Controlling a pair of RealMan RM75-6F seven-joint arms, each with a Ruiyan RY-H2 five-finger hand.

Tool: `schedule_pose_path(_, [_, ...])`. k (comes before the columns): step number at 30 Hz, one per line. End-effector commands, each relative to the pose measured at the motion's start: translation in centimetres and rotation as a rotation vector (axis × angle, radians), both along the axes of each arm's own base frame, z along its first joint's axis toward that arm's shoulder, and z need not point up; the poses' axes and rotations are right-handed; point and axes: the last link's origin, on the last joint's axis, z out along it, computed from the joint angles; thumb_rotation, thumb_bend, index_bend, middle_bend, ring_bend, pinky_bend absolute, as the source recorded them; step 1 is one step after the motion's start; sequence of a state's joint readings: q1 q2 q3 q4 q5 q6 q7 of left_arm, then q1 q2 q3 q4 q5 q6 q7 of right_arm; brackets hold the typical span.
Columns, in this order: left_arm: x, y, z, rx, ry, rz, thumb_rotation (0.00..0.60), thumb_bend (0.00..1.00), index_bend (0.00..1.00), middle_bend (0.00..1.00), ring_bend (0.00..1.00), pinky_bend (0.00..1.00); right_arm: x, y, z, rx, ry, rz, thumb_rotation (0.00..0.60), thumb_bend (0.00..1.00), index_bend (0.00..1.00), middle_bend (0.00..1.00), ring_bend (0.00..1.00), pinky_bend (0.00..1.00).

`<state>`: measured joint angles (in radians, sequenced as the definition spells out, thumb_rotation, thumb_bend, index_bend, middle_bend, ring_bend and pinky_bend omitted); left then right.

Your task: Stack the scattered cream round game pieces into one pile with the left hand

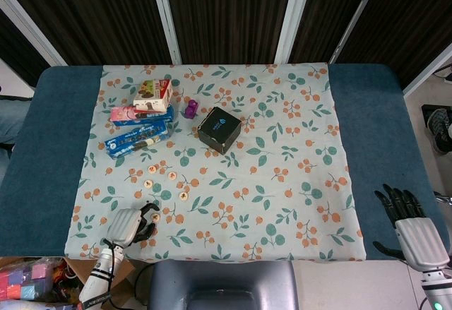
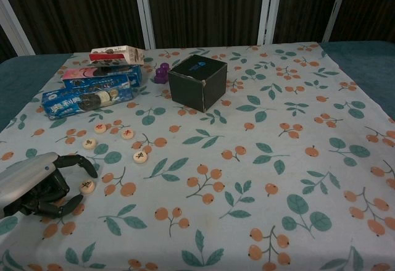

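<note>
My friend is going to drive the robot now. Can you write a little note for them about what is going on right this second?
Left hand: low on the cloth near the front left edge, fingers curled around the nearest cream piece; whether it grips it is unclear.
Right hand: open, resting off the cloth at the far right, holding nothing.
Other cream pieces: four loose ones lie apart on the cloth, at and.
Done: nothing stacked yet.
Left: gather all five into one pile with the left hand.
</note>
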<state>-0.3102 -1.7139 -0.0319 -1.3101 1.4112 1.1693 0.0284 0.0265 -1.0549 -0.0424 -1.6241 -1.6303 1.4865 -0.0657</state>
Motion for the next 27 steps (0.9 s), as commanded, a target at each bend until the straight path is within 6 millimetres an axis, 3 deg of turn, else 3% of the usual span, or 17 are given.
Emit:
schedule_pose_path(1, [0.01,-0.03,-0.09,-0.004,-0.002,-0.001,0.600,0.45,0.39,1.00,1.00,1.00,-0.01,0.00,0.03,-0.002,-0.001,-0.001,0.600,0.17,0.00,0.00,0.00,0.00])
schedule_pose_path(27, [-0.15,0.24,-0.23,-0.002,-0.005,0.006,0.600,0.45,0.49,1.00,1.00,1.00,0.03,0.08,0.01,-0.001,-0.002,0.000,0.600,0.17,0.00,0.00,0.00,0.00])
